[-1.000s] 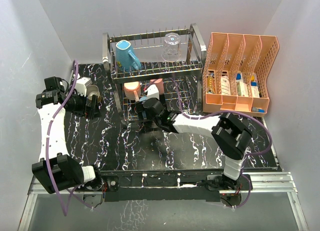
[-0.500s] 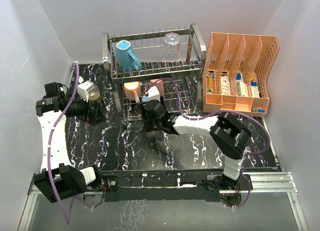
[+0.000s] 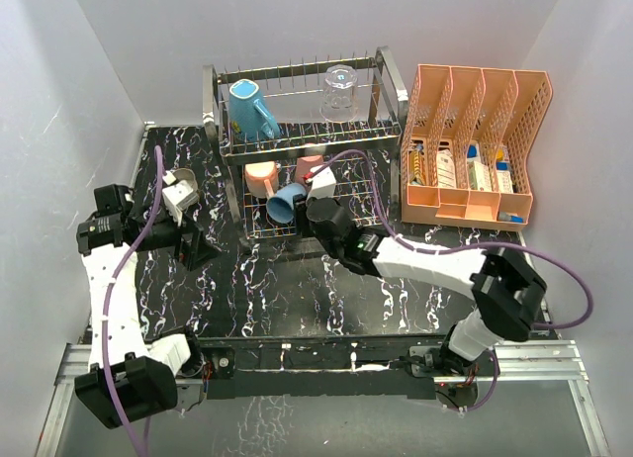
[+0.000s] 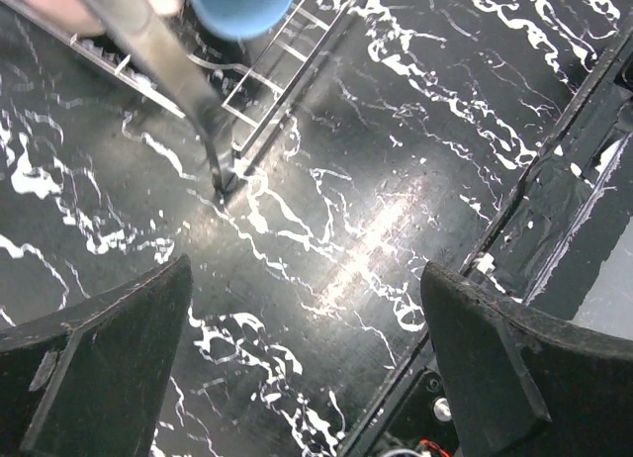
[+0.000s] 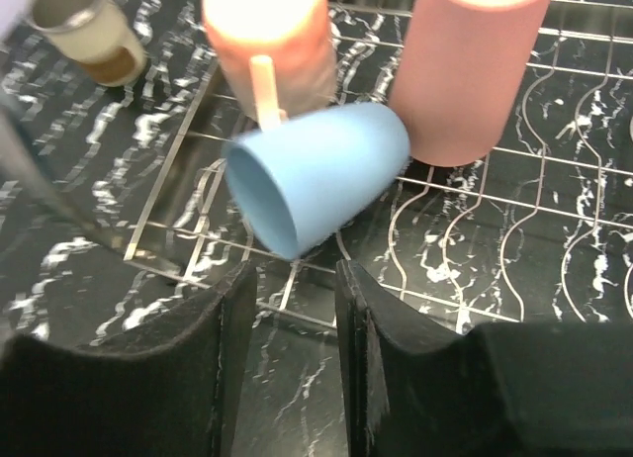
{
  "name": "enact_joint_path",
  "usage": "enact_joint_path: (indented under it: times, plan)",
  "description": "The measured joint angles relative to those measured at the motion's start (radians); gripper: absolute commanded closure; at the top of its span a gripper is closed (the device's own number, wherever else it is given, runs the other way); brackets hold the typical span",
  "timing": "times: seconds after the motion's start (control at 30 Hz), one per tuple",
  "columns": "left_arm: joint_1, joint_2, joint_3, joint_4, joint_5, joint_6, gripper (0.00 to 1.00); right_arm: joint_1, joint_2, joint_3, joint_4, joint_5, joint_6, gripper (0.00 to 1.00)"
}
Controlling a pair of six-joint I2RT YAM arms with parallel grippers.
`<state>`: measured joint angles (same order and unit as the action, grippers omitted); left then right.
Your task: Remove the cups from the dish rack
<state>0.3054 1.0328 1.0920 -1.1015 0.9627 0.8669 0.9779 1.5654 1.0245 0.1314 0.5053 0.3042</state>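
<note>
Left gripper (image 4: 307, 279): fingers spread wide, nothing between them, above the black marbled table (image 4: 415, 131). Right gripper (image 5: 292, 363): fingers a narrow gap apart, empty, just short of the light blue tumbler (image 5: 316, 175). Tumbler lies on its side on the dish rack (image 5: 554, 162) lower tier, just beside the salmon-red tumbler (image 5: 465, 71).

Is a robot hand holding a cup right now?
No. The left gripper and right gripper are empty; the light blue tumbler lies tipped on the dish rack.
</note>
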Motion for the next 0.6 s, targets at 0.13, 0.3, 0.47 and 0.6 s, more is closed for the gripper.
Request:
enact_joint_path:
  times: [0.13, 0.3, 0.47, 0.6]
  plan:
    - [0.0, -0.042, -0.029, 0.005, 0.077, 0.066, 0.03, 0.029, -0.103, -0.019, -0.007, -0.03, 0.053, 0.51]
    - [0.0, -0.052, -0.045, 0.021, 0.12, 0.095, 0.03, 0.042, -0.133, -0.023, -0.017, -0.032, 0.115, 0.31]
    - [0.0, -0.042, -0.045, 0.019, 0.12, 0.116, 0.03, 0.041, -0.05, -0.008, -0.051, -0.026, 0.106, 0.23]
    - [0.0, -0.042, -0.045, 0.016, 0.119, 0.121, 0.03, 0.041, 0.058, 0.038, -0.068, -0.005, 0.025, 0.23]
